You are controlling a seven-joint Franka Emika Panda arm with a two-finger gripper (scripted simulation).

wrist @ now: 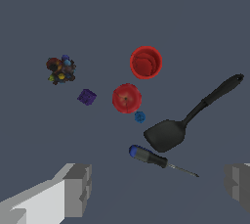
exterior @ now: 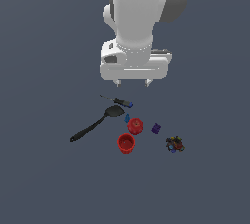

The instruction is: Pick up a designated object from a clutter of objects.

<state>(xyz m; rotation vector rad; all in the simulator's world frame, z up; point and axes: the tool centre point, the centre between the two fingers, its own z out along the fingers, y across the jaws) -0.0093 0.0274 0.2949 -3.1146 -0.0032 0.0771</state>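
- The slim screwdriver (wrist: 161,160) lay flat on the desk (exterior: 44,179), below the raised, empty end effector (exterior: 132,83), whose fingers (wrist: 75,189) stood wide apart.
- Both views showed its blue handle tip.
- The black spatula (exterior: 93,126) lay just beside it; a red knob (exterior: 135,126), red cup (exterior: 126,143), purple bit (exterior: 156,128) and multicoloured toy (exterior: 174,144) sat farther off.

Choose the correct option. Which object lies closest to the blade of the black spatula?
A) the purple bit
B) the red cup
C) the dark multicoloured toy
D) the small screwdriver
D: in both views the screwdriver lies right beside the blade of the black spatula, while the red cup, purple bit and multicoloured toy lie farther off.
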